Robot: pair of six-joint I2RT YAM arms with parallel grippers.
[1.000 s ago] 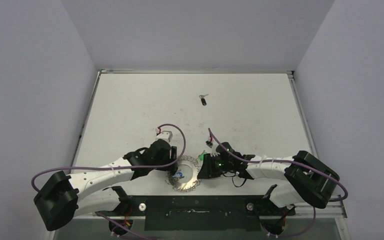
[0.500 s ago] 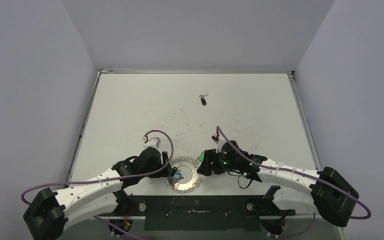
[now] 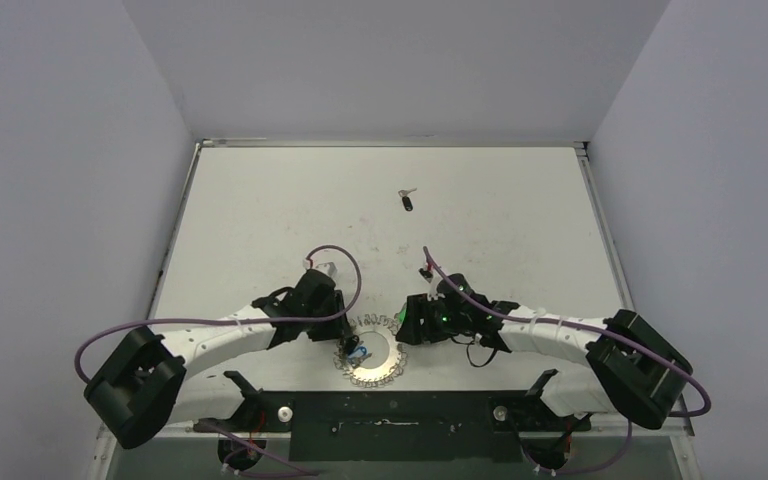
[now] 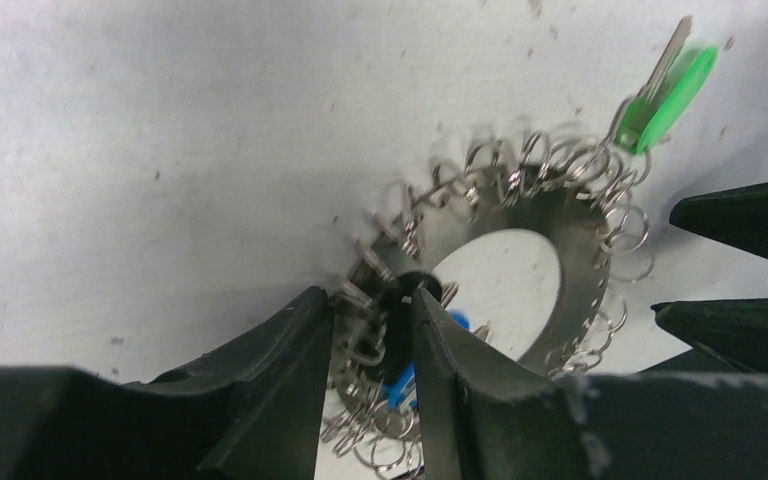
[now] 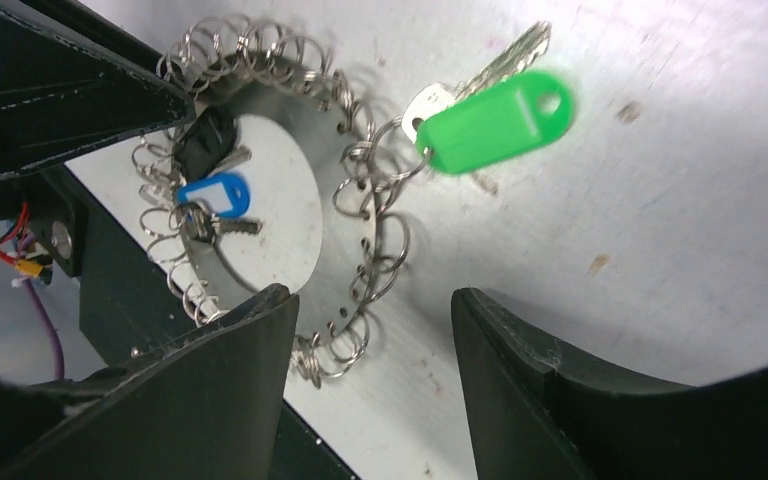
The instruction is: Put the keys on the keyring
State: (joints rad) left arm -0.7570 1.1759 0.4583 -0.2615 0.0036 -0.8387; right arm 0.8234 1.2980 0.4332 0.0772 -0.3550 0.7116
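Elbows of both arms have swung in toward the middle since half a second ago, and the left gripper (image 4: 368, 295) has narrowed, while the ring (image 4: 578, 255) lies much where it did, flat on the table (image 3: 500, 230) just beyond the arms' bases. The left gripper meets the ring from its left side, fingers (image 4: 280, 380) set close about a black key (image 4: 398, 305) and a few rim loops, the key's head touching one finger; whether they truly pinch it cannot be told, nor whether that key is threaded on a loop. A blue key (image 5: 215, 193) lies in the ring's hollow centre, just beside the black one, its end among the loops. The right gripper (image 5: 370, 300) hangs over the ring's right side, jaws spread wide and holding nothing, one finger just over the rim loops. A green key (image 5: 495, 122) is caught on a loop at the rim's far right and lies outward on the table, near the right gripper. Well apart, toward the far middle of the table, the far key (image 3: 407, 201) lies alone, black head toward the arms, silver blade pointing away.
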